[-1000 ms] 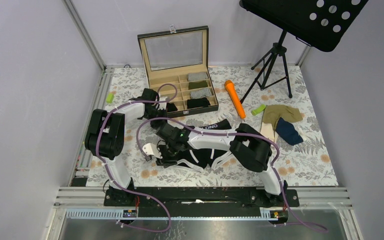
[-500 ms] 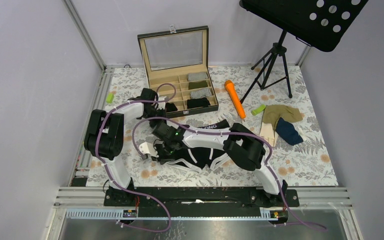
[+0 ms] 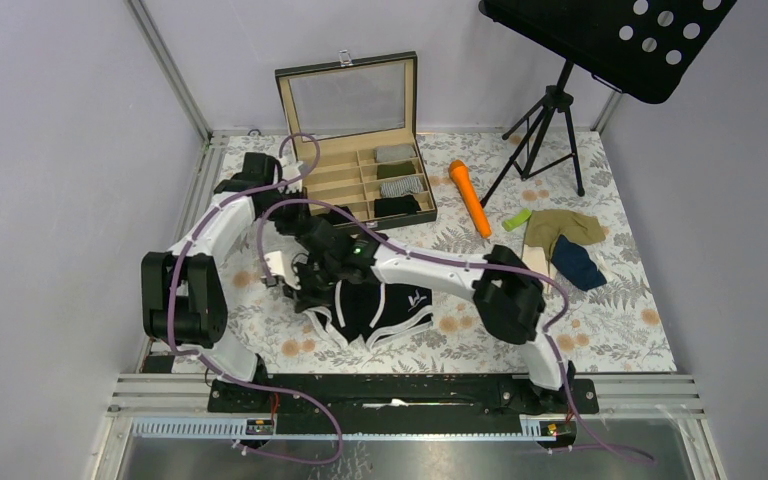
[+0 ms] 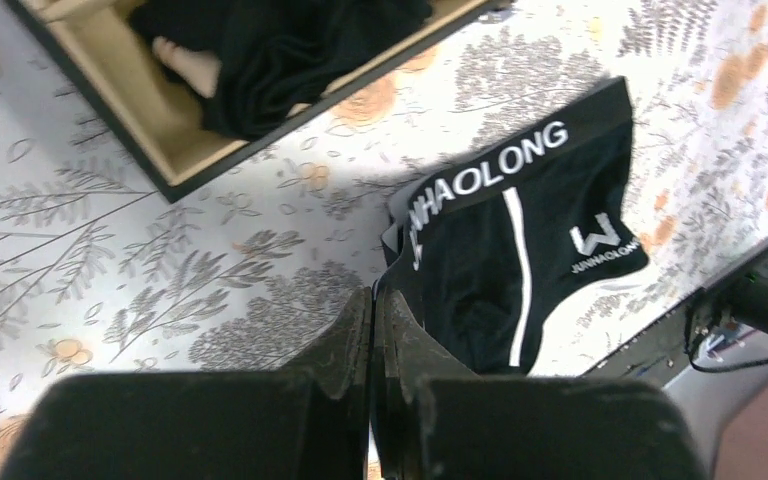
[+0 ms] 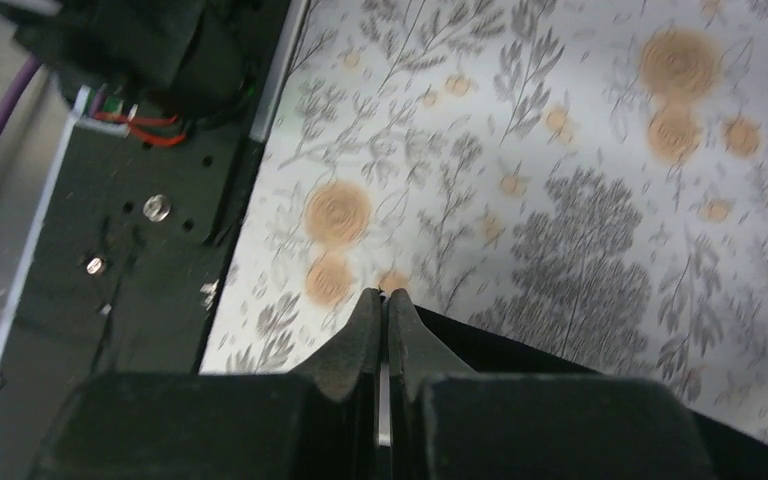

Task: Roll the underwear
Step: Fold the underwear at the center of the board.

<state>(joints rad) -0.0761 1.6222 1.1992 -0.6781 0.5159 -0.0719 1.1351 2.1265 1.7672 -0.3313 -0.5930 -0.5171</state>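
The black underwear (image 3: 375,312) with white trim lies spread near the table's front middle, and its upper left part is raised between my two arms. In the left wrist view its lettered waistband (image 4: 490,165) runs down to my left gripper (image 4: 375,292), which is shut on a waistband corner. My right gripper (image 5: 384,295) is shut on a white-trimmed edge of the same underwear (image 5: 560,365), with a white strip showing between the fingers. From above, the right gripper (image 3: 305,287) sits at the garment's left end. Olive-tan underwear (image 3: 565,228) and navy underwear (image 3: 578,266) lie at the right.
An open wooden compartment box (image 3: 305,120) with rolled items stands at the back. An orange stick (image 3: 470,198) and a green cylinder (image 3: 517,219) lie to its right. A music stand's tripod (image 3: 545,130) occupies the back right. The metal frame rail (image 3: 200,180) runs along the left.
The right gripper has shut on the underwear's edge. Both arms have moved left and farther back, pulling the black underwear left with them. The left arm has swung toward the back left corner.
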